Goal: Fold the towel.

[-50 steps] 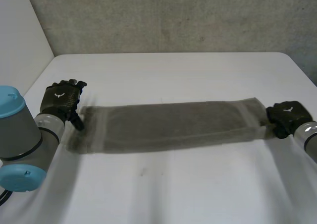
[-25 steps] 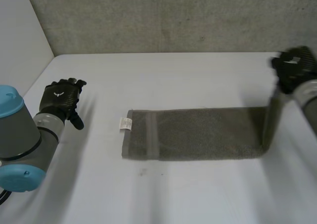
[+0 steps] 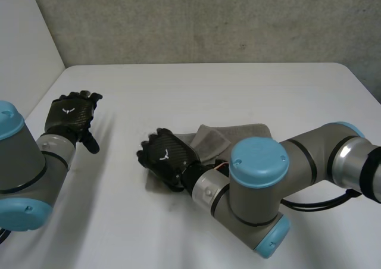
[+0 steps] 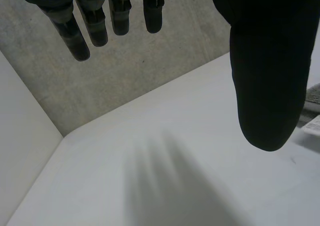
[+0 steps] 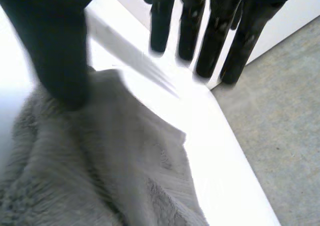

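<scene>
In the head view, the towel (image 3: 238, 131) is seen bunched into a short, rumpled heap near the middle of the white table (image 3: 196, 90). The right arm (image 3: 309, 156) is stretched across it, and the right hand (image 3: 168, 158) is held over the towel's left end. The left hand (image 3: 71, 115) is held above the table's left side, well apart from the towel.

In the left wrist view, the left hand (image 4: 267, 61) is shown with its fingers (image 4: 95, 26) straight and spread; nothing is held. A strip of towel (image 4: 315, 93) is seen beyond the thumb.

In the right wrist view, the right hand (image 5: 55, 36) is shown with straight fingers (image 5: 220, 36) clear of the cloth. The creased towel (image 5: 100, 161) lies under the palm; whether the thumb touches it cannot be told.
</scene>
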Motion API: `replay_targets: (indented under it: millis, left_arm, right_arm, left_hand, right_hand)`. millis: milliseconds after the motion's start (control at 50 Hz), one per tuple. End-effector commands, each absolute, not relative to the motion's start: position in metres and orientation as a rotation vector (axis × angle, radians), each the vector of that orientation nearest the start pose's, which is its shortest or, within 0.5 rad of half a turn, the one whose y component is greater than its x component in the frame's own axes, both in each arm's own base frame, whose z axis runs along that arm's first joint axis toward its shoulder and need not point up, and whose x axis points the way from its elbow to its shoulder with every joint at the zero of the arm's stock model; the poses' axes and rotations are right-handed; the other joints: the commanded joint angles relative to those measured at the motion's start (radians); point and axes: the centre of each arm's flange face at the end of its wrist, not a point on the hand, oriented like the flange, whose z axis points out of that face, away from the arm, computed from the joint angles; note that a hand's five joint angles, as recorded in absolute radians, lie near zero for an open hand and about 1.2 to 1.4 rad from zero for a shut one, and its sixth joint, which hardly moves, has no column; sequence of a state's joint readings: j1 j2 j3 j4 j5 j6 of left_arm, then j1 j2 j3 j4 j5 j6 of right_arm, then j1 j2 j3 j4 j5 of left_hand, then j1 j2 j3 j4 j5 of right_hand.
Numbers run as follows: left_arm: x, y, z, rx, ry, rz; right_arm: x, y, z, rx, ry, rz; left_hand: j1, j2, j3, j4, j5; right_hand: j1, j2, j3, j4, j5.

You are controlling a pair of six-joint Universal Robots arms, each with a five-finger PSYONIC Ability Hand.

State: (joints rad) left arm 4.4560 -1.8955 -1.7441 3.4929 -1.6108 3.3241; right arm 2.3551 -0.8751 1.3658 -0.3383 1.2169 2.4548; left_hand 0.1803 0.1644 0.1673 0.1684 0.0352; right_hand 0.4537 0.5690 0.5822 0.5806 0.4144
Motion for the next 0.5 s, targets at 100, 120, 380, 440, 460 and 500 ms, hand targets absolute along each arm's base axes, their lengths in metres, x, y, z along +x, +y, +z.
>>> replay_targets:
  millis: [100,120,380,440,460,500]
  left_arm:
    - [-0.222,-0.287,0.178,0.537,2.372,-2.061]
    - [-0.227,-0.283,0.178,0.553,2.382,-2.065]
    - [-0.278,-0.254,0.192,0.666,2.459,-2.223]
    - [-0.299,-0.243,0.193,0.744,2.511,-2.271]
    - [-0.299,-0.243,0.193,0.745,2.511,-2.271]
    - [-0.323,-0.229,0.191,0.877,2.559,-2.31]
  right_arm:
    - [0.355,-0.219,0.184,-1.433,1.674,-1.882]
    - [0.355,-0.219,0.184,-1.432,1.675,-1.882]
    - [0.256,-0.248,0.157,-0.924,2.167,-1.628]
    - [0.247,-0.247,0.149,-0.911,2.202,-1.593]
    - [0.243,-0.247,0.146,-0.899,2.219,-1.582]
    - [0.239,-0.247,0.143,-0.888,2.236,-1.576]
  left_hand:
    - [-0.006,0.01,0.007,0.006,-0.035]
    - [-0.006,0.01,0.007,0.006,-0.035]
    - [0.001,0.017,0.014,0.013,-0.029]
    - [0.004,0.02,0.017,0.016,-0.026]
    - [0.004,0.02,0.017,0.016,-0.026]
    - [0.01,0.026,0.023,0.022,-0.02]
  right_hand:
    - [-0.279,-0.394,-0.408,-0.406,-0.414]
    - [-0.279,-0.394,-0.408,-0.406,-0.414]
    - [-0.279,-0.394,-0.408,-0.406,-0.414]
    - [-0.279,-0.394,-0.408,-0.406,-0.414]
    - [-0.279,-0.394,-0.408,-0.406,-0.414]
    - [-0.279,-0.394,-0.408,-0.406,-0.414]
